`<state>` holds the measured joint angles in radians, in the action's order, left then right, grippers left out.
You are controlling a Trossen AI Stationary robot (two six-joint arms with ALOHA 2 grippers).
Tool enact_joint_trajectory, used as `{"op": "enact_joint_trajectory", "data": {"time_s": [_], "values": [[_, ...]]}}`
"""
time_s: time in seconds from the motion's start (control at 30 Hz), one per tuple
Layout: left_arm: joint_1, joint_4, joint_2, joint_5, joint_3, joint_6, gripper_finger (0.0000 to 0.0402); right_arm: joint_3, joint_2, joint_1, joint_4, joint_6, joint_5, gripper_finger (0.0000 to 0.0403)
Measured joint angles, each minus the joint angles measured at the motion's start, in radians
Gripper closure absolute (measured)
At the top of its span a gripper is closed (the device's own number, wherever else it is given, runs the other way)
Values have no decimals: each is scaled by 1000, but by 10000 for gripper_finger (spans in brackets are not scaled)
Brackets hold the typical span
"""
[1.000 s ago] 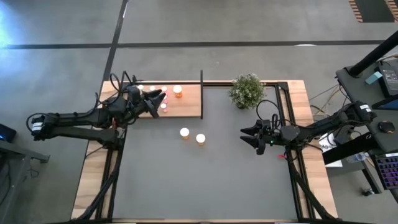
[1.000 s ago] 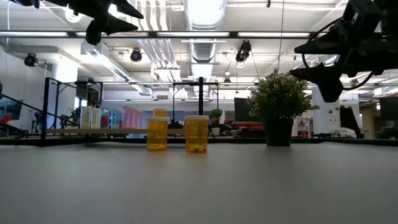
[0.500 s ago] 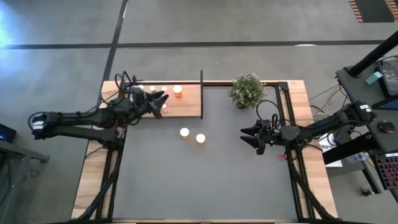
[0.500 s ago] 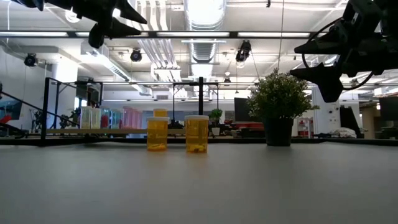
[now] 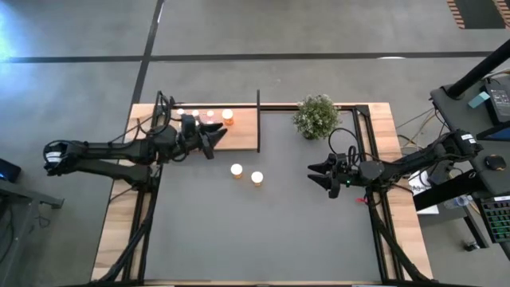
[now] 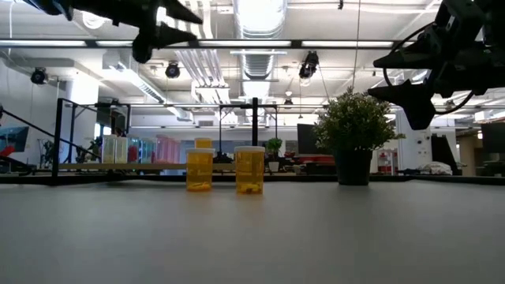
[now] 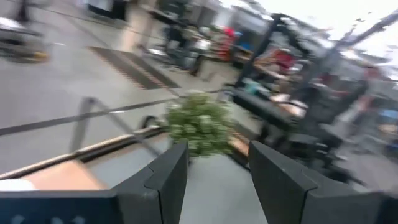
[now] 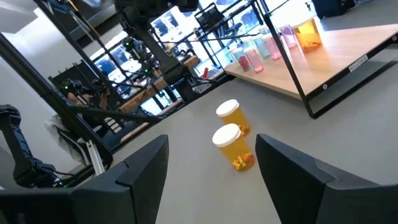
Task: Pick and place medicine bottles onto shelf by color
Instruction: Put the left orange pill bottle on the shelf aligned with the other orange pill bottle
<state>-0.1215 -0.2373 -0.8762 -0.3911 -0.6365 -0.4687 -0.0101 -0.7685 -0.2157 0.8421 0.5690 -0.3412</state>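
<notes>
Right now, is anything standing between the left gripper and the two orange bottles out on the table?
Nothing visible does. The left gripper hangs above the shelf's near edge, its fingers open and empty. The two orange bottles stand apart on bare tabletop just beyond it. The potted plant is off to the side.

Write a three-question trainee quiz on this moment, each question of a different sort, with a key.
1. True or false: the two orange bottles on the dark tabletop stand on the shelf.
2. Multiple choice: where is the left gripper? A. above the shelf's near edge, empty. B. down between the two orange bottles. C. beside the potted plant.
3. Fill in: the right gripper hangs with its fingers ____ near the table's right side, holding nothing.

Key
1. False: they stand on the tabletop, in front of the shelf.
2. A: its fingers are apart with nothing between them.
3. Open.
</notes>
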Motion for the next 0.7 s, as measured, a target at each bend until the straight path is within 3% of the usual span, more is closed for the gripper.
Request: {"op": "enact_joint_trajectory", "data": {"time_s": [0.2, 0.5, 0.7], "values": [[7, -190, -81, 168, -3, 3, 248, 0, 0, 0, 0, 0, 0, 172], [31, -260, -211, 190, -25, 8, 248, 0, 0, 0, 0, 0, 0, 172], [55, -246, -247, 250, -25, 118, 248, 0, 0, 0, 0, 0, 0, 172]]}}
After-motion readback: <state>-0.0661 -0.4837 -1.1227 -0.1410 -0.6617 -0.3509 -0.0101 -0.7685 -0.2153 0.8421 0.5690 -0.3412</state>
